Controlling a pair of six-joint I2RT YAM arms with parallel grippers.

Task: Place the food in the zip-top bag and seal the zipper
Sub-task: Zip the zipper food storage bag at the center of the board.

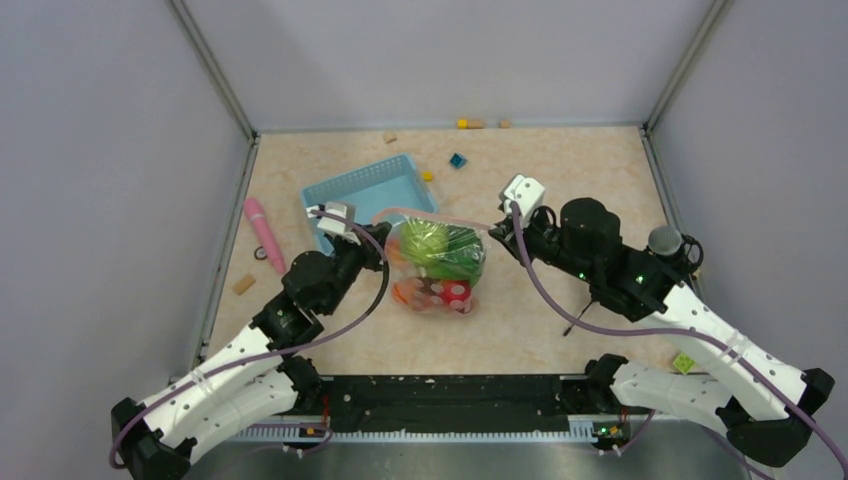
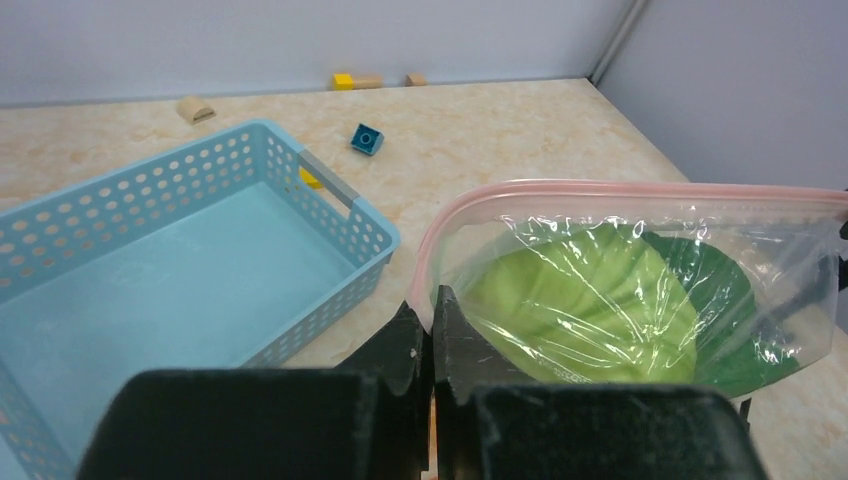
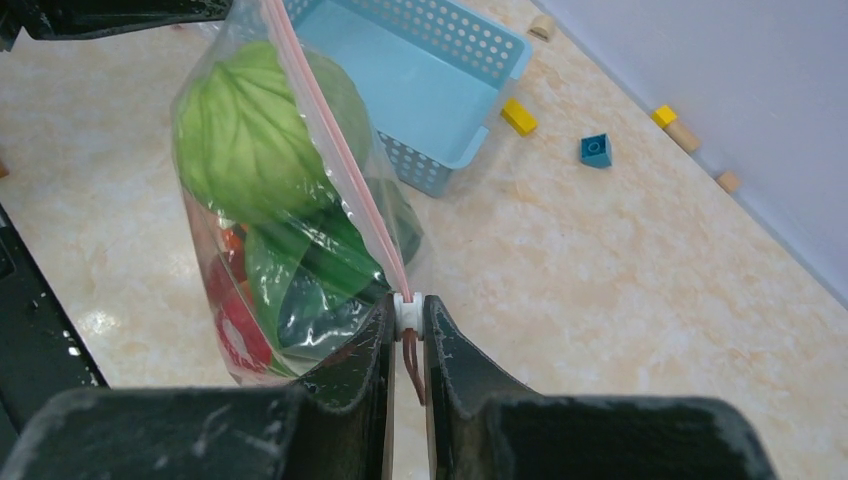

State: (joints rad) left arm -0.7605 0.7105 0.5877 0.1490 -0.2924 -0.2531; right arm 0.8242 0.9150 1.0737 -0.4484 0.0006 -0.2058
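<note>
The zip-top bag (image 1: 440, 262) is stretched between the two arms at the middle of the table (image 1: 560, 170), just in front of the light blue basket (image 1: 365, 188), with the food inside it: a pale green leafy vegetable (image 2: 580, 300) sits close under the mouth, darker leaves lie beside it, and a red fruit (image 1: 456, 292) and something orange lie lower down; whether the bag's bottom rests on the table cannot be told. The left gripper (image 2: 433, 305) has its fingers pressed together on the bag's edge, right where the zipper (image 2: 640, 187) curves down at its left end; the right gripper (image 3: 406, 308) is pinched tight on a small white tab (image 3: 404, 300) at the strip's other end, so the pink strip runs taut from one to the other. The strip reads as a single line in both wrist views, but whether it is sealed along its whole length is unclear. Several things could probably go wrong from here; the film is slick and loaded with toys, so a harder pull apart could drag the edge out of the left pinch and let the bag swing or drop; slackening the tension could let the strip buckle and leave a gap; the bulky leaf so near the mouth may hold the two tracks apart; and if either side lets go before the seal is complete, the floppy bag is likely to slump over and spill.
</note>
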